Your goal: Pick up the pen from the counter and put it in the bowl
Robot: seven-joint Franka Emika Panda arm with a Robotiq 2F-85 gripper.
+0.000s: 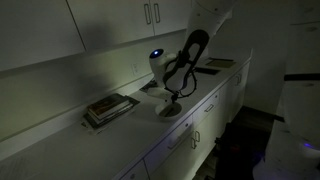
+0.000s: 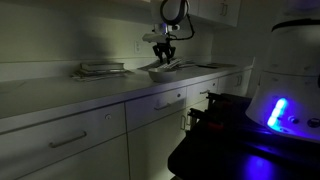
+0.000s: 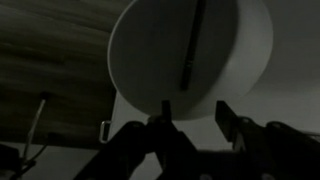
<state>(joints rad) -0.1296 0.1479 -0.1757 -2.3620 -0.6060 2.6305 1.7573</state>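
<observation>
In the wrist view the pale grey bowl point(image 3: 190, 55) fills the upper middle, and the thin dark pen point(image 3: 191, 48) lies inside it, running up and down. My gripper point(image 3: 193, 118) is open and empty, its two fingers apart just above the bowl's near rim. In both exterior views the gripper point(image 1: 172, 92) point(image 2: 163, 50) hangs over the bowl point(image 1: 172, 108) point(image 2: 165, 72) on the pale counter point(image 1: 150, 135) point(image 2: 60, 95). The pen is too dark to make out in the exterior views.
A flat book-like stack point(image 1: 108, 107) point(image 2: 100, 69) lies on the counter beside the bowl. Dark flat trays point(image 1: 215, 65) sit further along. White upper cabinets point(image 1: 150, 15) hang above. A machine with a blue light point(image 2: 275, 110) stands in front of the counter.
</observation>
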